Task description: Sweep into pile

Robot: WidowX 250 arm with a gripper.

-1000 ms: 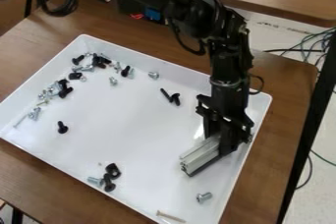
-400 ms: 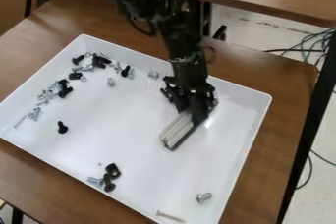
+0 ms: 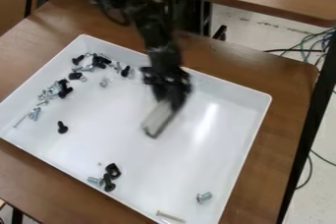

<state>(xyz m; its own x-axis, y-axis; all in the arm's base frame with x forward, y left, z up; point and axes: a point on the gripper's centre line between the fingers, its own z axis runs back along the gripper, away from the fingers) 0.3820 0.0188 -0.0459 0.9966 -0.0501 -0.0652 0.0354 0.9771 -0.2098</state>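
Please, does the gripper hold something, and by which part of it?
The gripper holds a light grey bar by its end at upper right in the view.

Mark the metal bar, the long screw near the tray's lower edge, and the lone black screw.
Metal bar (image 3: pixel 157 119): camera view, middle of its body.
Long screw (image 3: pixel 171 216): camera view, middle of its shank.
Lone black screw (image 3: pixel 63 129): camera view, its wide end.

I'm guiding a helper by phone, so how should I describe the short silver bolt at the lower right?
On the brown table sits a white tray. In its lower right part, as pictured, lies the silver bolt. It is short and thick, unlike the long, thin screw nearby.
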